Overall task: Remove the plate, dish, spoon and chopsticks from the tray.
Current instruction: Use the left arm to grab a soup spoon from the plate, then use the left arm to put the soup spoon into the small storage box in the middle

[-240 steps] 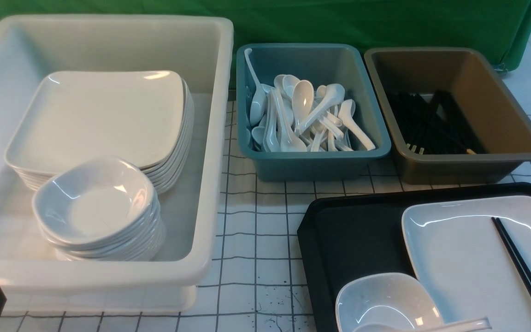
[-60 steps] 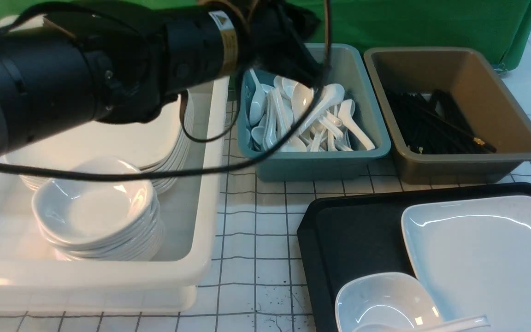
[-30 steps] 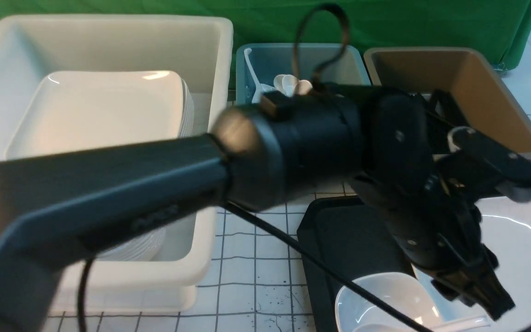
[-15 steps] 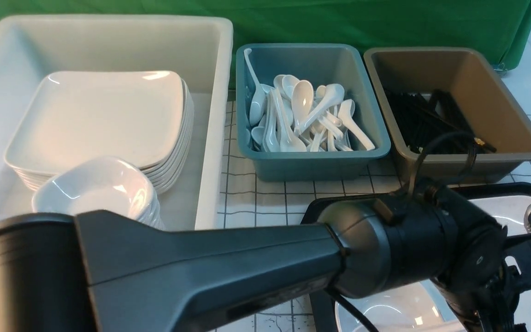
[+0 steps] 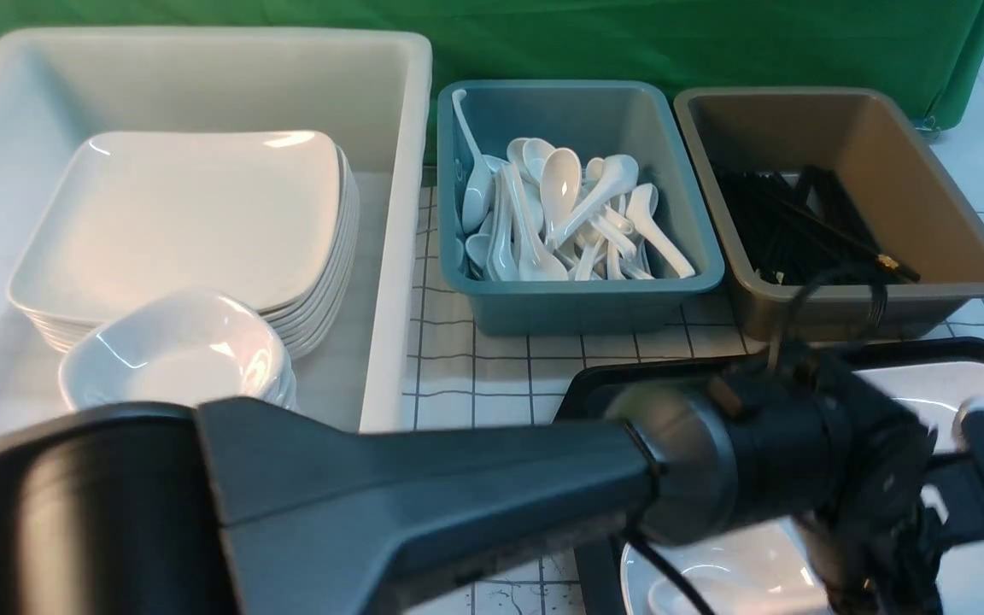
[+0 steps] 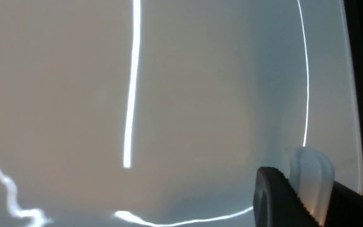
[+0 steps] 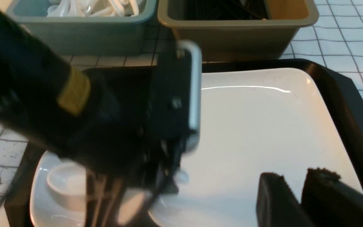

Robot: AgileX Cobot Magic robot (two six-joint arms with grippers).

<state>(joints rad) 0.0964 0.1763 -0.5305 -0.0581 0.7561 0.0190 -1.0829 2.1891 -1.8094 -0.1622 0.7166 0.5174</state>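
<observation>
My left gripper (image 6: 307,186) is shut on the handle of the white spoon (image 6: 311,173), low over the large white plate (image 6: 169,94). In the right wrist view the spoon's bowl (image 7: 64,183) sits in the small white dish (image 7: 38,195) on the black tray (image 7: 342,91), next to the plate (image 7: 263,132). My right gripper (image 7: 290,186) is part open and empty above the plate's near edge. In the front view my left arm (image 5: 757,478) hides much of the tray (image 5: 594,384) and part of the dish (image 5: 740,564). Black chopsticks (image 5: 834,235) lie in the brown bin.
A big white tub (image 5: 389,256) at the left holds stacked plates and dishes. A teal bin (image 5: 577,299) holds several spoons, and the brown bin (image 5: 953,282) stands beside it. Both bins stand just behind the tray.
My left arm swung from the bins across to the tray, came down at the dish and now grips the spoon. The chopsticks, once on the plate, now lie in the brown bin.
</observation>
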